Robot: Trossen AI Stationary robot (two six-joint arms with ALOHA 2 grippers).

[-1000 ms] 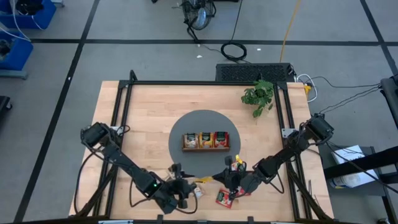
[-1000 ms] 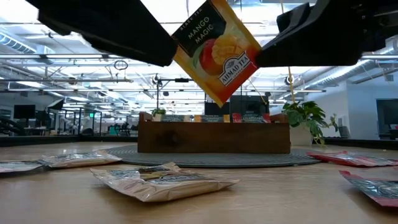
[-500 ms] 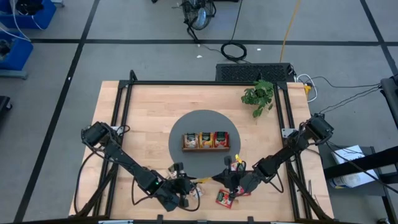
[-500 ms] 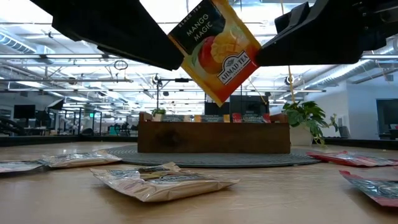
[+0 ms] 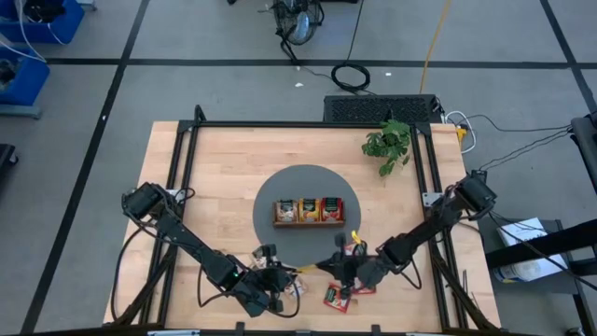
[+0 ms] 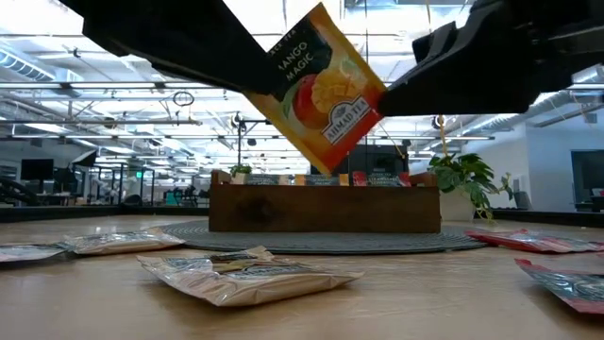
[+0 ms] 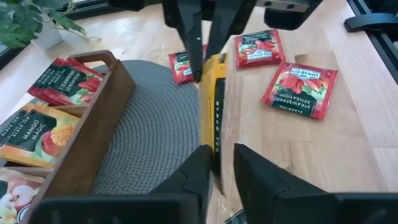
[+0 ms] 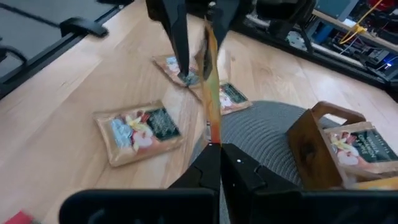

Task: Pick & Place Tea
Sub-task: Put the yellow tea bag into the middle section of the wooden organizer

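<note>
The right claw is pinching and the left claw is closing on the orange mango sachet in mid-air above the counter, left claw and right claw mid-handover, so next one must release.

I am working in a big lab hall. Past my wooden table I see long rows of ceiling lights, a grey floor with dark lines, loose cables and blue bins.
</note>
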